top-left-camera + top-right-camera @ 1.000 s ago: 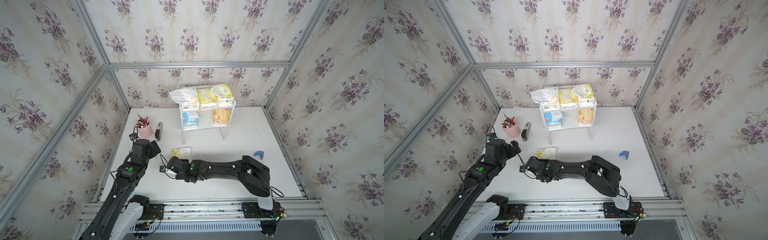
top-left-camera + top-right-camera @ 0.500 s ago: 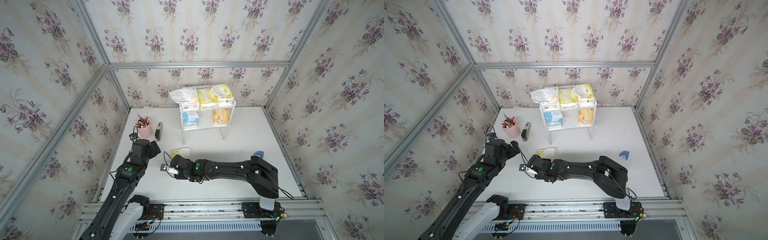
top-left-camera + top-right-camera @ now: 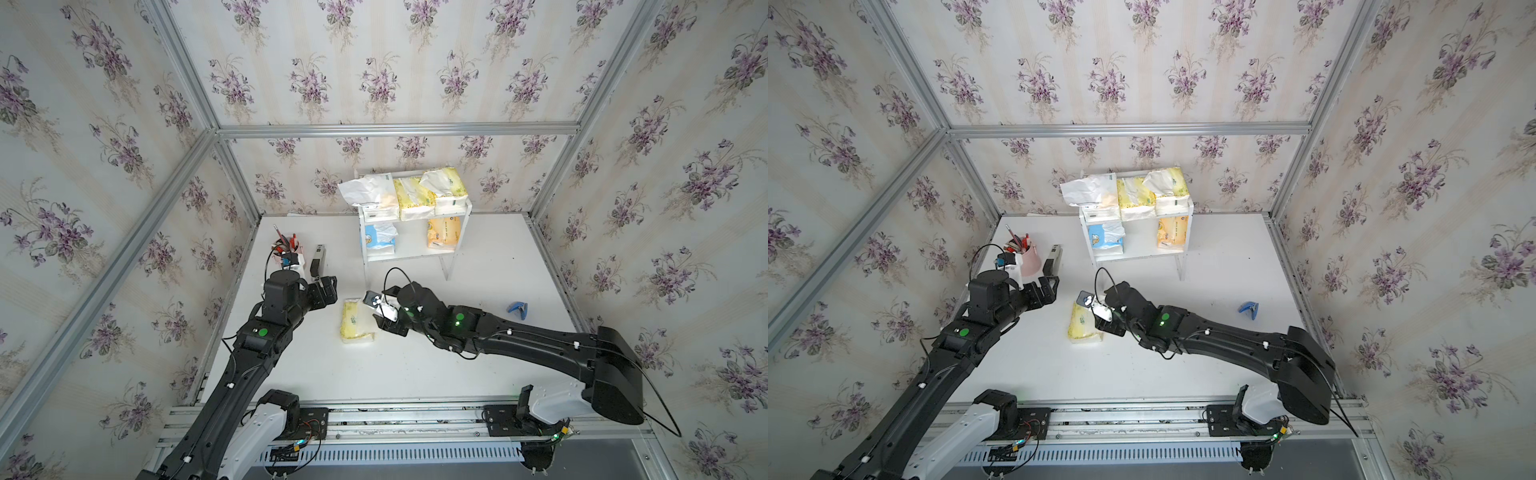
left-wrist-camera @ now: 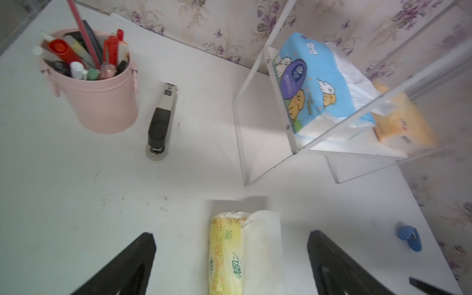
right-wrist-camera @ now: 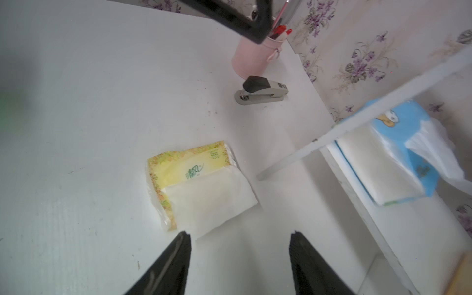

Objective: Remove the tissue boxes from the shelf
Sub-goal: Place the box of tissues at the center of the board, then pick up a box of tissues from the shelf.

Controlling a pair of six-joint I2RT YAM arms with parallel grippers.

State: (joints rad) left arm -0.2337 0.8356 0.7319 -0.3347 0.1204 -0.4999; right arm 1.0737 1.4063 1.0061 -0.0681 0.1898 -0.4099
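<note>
While five tissue packs (image 3: 411,199) are sitting on the shelf (image 3: 411,254) at the desk's (image 3: 415,374) 12 o'clock, three above and two below, one pale yellow pack (image 3: 353,321) is lying mid-desk. The left pincer (image 4: 231,233) at its 9 o'clock and the right pincer (image 5: 240,233) at its 3 o'clock are both gaping, holding nothing.

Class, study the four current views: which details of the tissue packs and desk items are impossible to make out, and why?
- Orange pack: left wrist view, blurred and partly behind the shelf frame.
- White pack: both top views, top covered by its own loose tissue.
- Blue object: both top views, too small to identify.
- Yellow pack on the table: both top views, print too small to read.
</note>
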